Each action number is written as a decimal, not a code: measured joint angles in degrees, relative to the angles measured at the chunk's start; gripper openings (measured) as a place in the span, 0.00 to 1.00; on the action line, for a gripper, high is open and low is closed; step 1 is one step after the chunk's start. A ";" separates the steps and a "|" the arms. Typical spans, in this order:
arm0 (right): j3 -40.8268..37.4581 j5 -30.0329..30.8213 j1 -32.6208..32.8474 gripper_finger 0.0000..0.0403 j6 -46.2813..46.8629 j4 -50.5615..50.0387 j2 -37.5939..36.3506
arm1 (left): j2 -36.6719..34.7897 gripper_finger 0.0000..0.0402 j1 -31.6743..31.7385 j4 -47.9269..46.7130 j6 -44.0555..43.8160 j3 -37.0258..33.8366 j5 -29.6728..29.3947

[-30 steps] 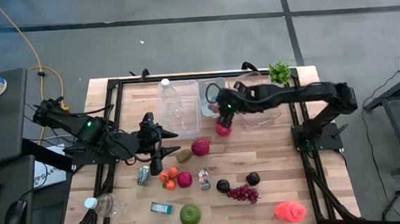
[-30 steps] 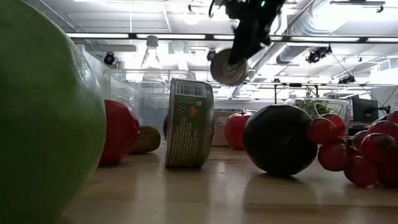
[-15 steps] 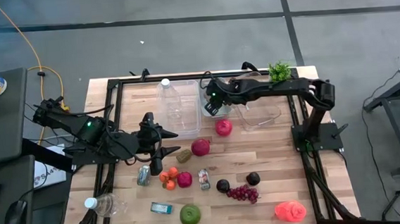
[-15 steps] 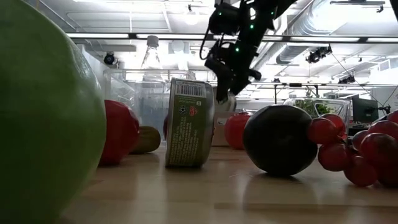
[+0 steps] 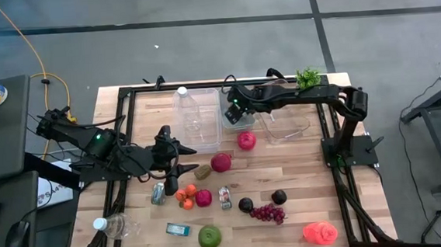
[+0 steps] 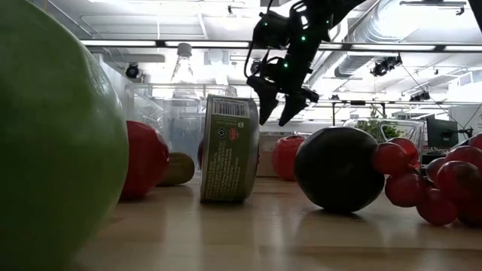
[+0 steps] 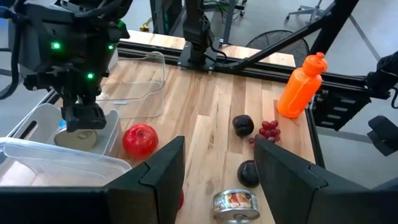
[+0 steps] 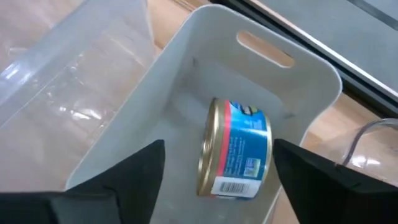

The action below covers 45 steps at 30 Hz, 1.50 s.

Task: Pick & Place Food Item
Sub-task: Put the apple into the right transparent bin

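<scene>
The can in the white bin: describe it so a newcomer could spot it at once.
At the table's far edge, a white bin sits beside the clear tub, below the open right gripper. Inside lies the can on its side: gold rim, blue-and-red label, the only can in a container.

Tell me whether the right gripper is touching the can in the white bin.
Apart. The right wrist view shows the can lying in the white bin, with the right gripper open above and clear of it.

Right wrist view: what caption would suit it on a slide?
Open right gripper hovers above a blue-labelled can lying in a white bin.
</scene>
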 joint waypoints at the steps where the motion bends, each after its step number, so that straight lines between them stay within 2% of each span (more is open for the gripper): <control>1: 0.00 0.00 0.02 0.74 -0.10 0.39 0.00 | 0.00 0.45 0.00 0.02 0.00 0.00 0.00; 10: -0.02 -0.92 0.80 0.72 -4.65 2.83 -3.89 | 0.02 0.45 0.00 0.00 -0.01 0.00 0.07; 18: 0.02 -13.06 7.63 0.67 -12.38 -0.92 -15.12 | 0.02 0.45 0.00 -0.20 0.00 0.00 0.14; 22: 0.02 -14.93 14.18 0.65 -12.61 -4.66 -20.64 | 0.02 0.45 0.00 -0.24 -0.01 0.00 0.49; 25: 0.09 -12.27 19.26 0.64 -12.63 -8.46 -22.77 | 0.02 0.45 0.00 -0.24 -0.02 0.00 1.13; 29: -0.05 -2.79 24.57 0.63 -11.41 -15.94 -22.52 | 0.37 0.45 0.00 -0.20 -0.02 0.00 1.28; 31: -1.06 0.02 25.75 0.63 -9.48 -17.62 -21.54 | 0.80 0.45 -0.12 -0.28 -0.10 0.00 1.39; 40: -5.73 0.00 26.14 0.63 -2.29 -15.04 -18.23 | 1.44 0.45 -1.16 -0.21 -0.37 -0.02 1.61; 45: -5.68 0.09 26.12 0.63 -5.67 -13.81 -16.57 | 1.46 0.45 -1.53 -0.22 -0.39 -0.02 1.66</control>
